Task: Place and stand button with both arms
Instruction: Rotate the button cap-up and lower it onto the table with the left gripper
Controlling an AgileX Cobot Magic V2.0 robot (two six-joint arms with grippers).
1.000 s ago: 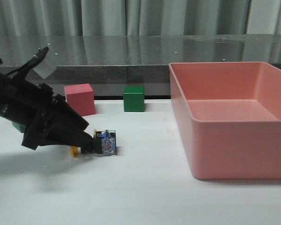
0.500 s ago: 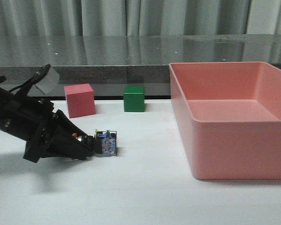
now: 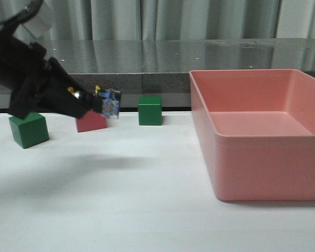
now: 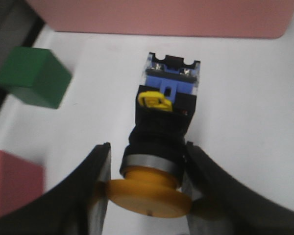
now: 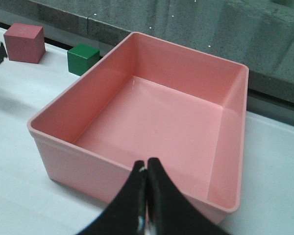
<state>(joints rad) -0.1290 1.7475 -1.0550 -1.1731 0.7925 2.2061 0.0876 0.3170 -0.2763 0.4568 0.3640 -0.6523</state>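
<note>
Cubes: two green (image 3: pixel 28 130) (image 3: pixel 149 110), one pink (image 3: pixel 90 122); one button (image 3: pixel 108 102).

Left arm (image 3: pixel 21 73) raised above table, angled down toward the right. Left end effector (image 4: pixel 146 169) clamped on the button (image 4: pixel 161 132) at its collar, cap toward the wrist. Right end effector (image 5: pixel 146 196) closed, fingertips touching, nothing between them
</note>
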